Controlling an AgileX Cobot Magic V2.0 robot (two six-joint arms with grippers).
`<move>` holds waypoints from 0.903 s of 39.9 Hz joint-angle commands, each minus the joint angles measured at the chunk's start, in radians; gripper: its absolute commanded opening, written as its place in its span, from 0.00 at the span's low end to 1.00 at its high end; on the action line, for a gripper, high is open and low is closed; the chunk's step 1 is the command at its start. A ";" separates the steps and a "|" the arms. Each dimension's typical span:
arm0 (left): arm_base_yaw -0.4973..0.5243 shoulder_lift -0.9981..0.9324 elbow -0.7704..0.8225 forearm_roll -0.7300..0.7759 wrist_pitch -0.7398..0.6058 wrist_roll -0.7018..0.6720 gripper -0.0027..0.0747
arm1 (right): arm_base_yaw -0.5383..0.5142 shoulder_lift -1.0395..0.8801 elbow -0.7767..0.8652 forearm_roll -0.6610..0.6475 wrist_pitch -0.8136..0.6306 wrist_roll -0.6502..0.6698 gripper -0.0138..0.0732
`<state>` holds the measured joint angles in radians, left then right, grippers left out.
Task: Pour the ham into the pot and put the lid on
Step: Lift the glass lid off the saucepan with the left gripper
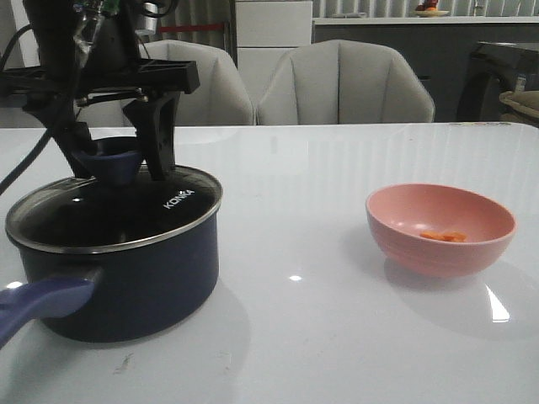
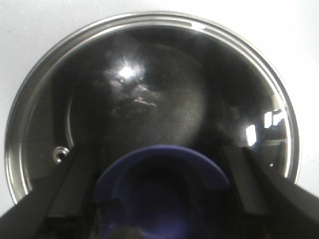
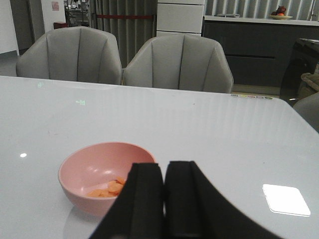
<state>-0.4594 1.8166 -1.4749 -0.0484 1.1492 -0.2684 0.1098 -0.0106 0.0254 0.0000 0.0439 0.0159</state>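
The navy pot (image 1: pixel 126 278) stands at the front left, its purple-blue handle (image 1: pixel 42 299) pointing toward me. The glass lid (image 1: pixel 160 210) with "KONKA" lettering lies flat on it and fills the left wrist view (image 2: pixel 149 84). My left gripper (image 1: pixel 118 172) straddles the lid's purple-blue knob (image 1: pixel 109 160), its fingers (image 2: pixel 75 179) either side of the knob (image 2: pixel 164 167), with a small gap at one side. The ham (image 1: pixel 444 236) lies in the pink bowl (image 1: pixel 438 227) at the right. My right gripper (image 3: pixel 163 167) is shut and empty, well short of the bowl (image 3: pixel 94 164) and ham (image 3: pixel 107 189).
The white table (image 1: pixel 303 168) runs wide between pot and bowl. Two grey chairs (image 1: pixel 345 84) stand behind its far edge. A cable hangs along the left arm (image 1: pixel 50 50) above the pot.
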 commanded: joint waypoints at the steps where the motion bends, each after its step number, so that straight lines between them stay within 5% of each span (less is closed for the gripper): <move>1: 0.003 0.001 -0.011 0.013 0.139 0.020 0.53 | -0.008 -0.018 0.011 -0.007 -0.083 0.002 0.34; 16: 0.003 -0.012 -0.169 0.005 0.139 0.020 0.53 | -0.008 -0.018 0.011 -0.007 -0.083 0.002 0.34; 36: 0.029 -0.056 -0.172 0.002 0.139 0.099 0.53 | -0.008 -0.018 0.011 -0.007 -0.083 0.002 0.34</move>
<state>-0.4482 1.8375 -1.6097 -0.0420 1.2374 -0.1784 0.1098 -0.0106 0.0254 0.0000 0.0439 0.0159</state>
